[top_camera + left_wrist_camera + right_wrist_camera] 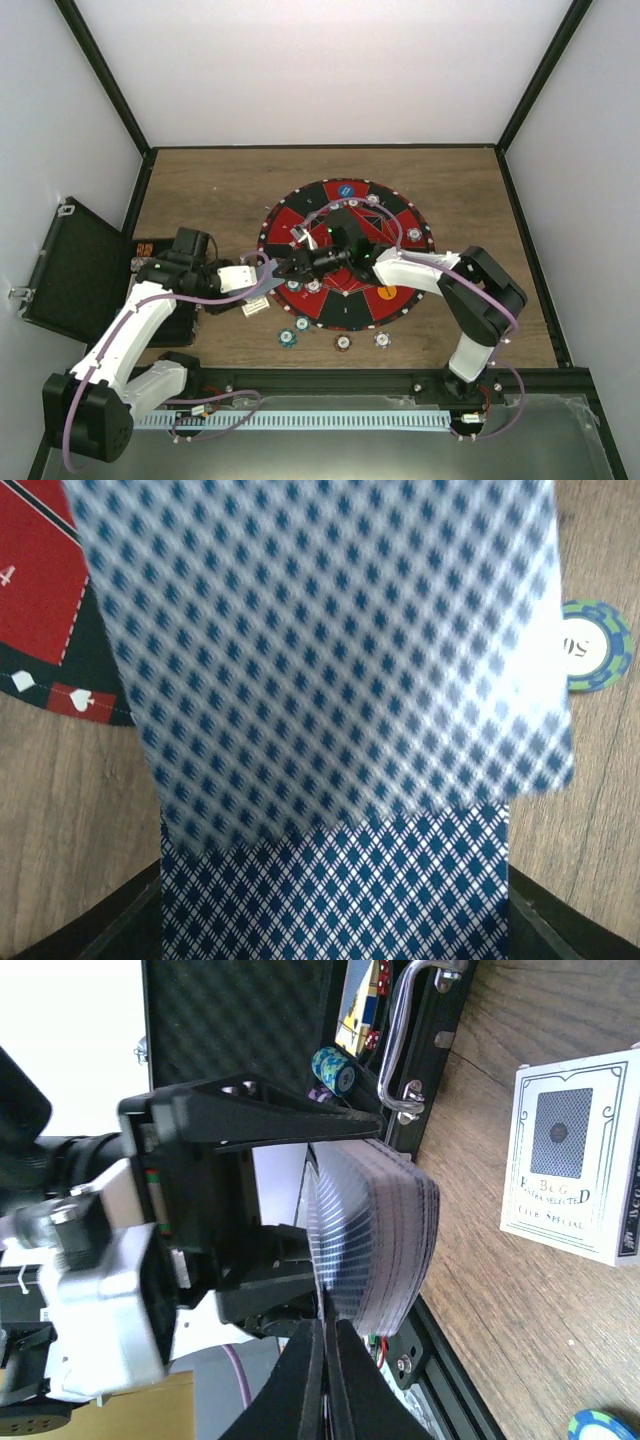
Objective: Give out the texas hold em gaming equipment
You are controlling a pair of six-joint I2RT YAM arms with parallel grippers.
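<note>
My left gripper is shut on a deck of playing cards, pinned between its two black fingers. My right gripper meets it over the left rim of the round red and black mat. Its jaws are pressed together on the edge of the top card, which lifts off the deck and looks blurred. Chips lie on the wood in front of the mat. On the mat sit a blue button and an orange button. One green-edged chip lies beside the cards.
The open black case stands at the left wall, a chip inside it. A white card box lies on the wood below the grippers. More chips sit round the mat's sectors. White walls close in the table.
</note>
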